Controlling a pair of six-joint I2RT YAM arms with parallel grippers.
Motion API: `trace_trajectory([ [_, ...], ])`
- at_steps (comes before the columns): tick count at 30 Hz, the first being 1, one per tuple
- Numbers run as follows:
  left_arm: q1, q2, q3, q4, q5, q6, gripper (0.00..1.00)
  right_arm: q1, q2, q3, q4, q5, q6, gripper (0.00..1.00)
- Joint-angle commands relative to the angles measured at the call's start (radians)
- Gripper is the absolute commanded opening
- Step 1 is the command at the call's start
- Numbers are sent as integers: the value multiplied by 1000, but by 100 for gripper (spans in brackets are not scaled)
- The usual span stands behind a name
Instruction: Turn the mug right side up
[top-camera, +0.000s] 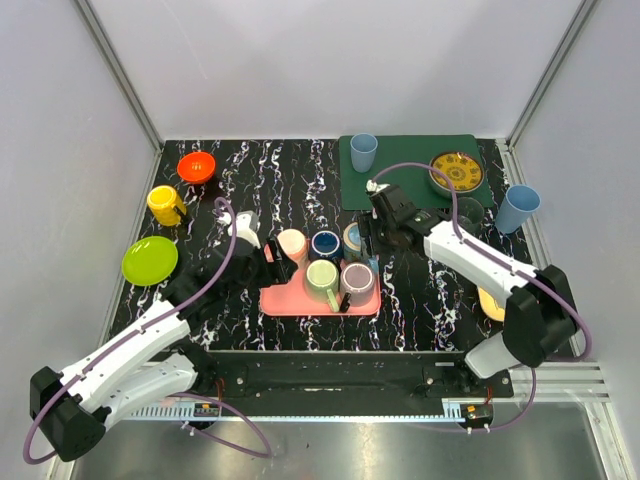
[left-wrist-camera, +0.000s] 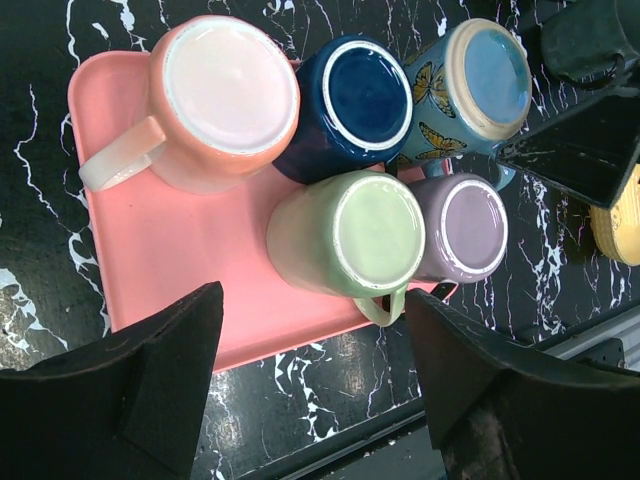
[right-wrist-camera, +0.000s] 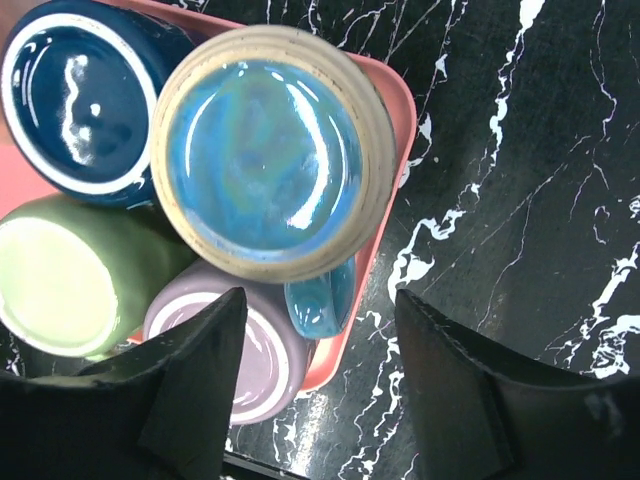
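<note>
Several mugs stand upside down on a pink tray (top-camera: 290, 300): peach (left-wrist-camera: 225, 95), navy (left-wrist-camera: 355, 95), butterfly-patterned blue (right-wrist-camera: 265, 150), green (left-wrist-camera: 350, 235) and purple (left-wrist-camera: 460, 225). My left gripper (left-wrist-camera: 315, 380) is open and empty, above the tray by the peach mug; in the top view it (top-camera: 272, 266) is at the tray's left end. My right gripper (right-wrist-camera: 320, 390) is open and empty, straddling the blue mug's handle (right-wrist-camera: 320, 295) without touching it; in the top view it (top-camera: 376, 240) is at the tray's far right corner.
A yellow mug (top-camera: 166, 205), an orange bowl (top-camera: 197, 166) and a lime plate (top-camera: 150, 260) sit at the left. A green mat (top-camera: 400, 185) at the back holds a blue cup (top-camera: 363, 150) and a patterned bowl (top-camera: 458, 172). A light blue cup (top-camera: 518, 207) stands at the right.
</note>
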Motion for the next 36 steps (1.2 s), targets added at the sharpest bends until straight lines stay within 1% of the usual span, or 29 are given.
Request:
trace_trajectory([
  [1,-2,-5,13,33,3,35,75,5,52,75,-30,19,-67,65],
  [2,-2,-3,13,34,1,36,75,3,60,83,-34,17,-72,63],
  [8,-2,12,4,54,7,36,75,3,92,74,-28,17,-76,59],
  [12,-2,29,1,67,21,33,75,3,115,62,-15,5,-76,54],
  [18,-2,26,-1,71,27,32,75,5,135,45,7,-12,-81,52],
  [22,-2,20,-8,73,27,29,75,5,140,40,10,-12,-83,42],
  [23,-2,18,-10,73,27,27,75,5,138,39,9,-9,-83,35],
  [32,-2,15,-5,70,18,27,75,6,62,37,-22,9,-72,10],
  [33,-2,13,-2,68,15,29,75,6,39,37,-27,21,-70,6],
  [36,-2,13,5,65,4,29,74,8,-13,49,-44,41,-66,0],
])
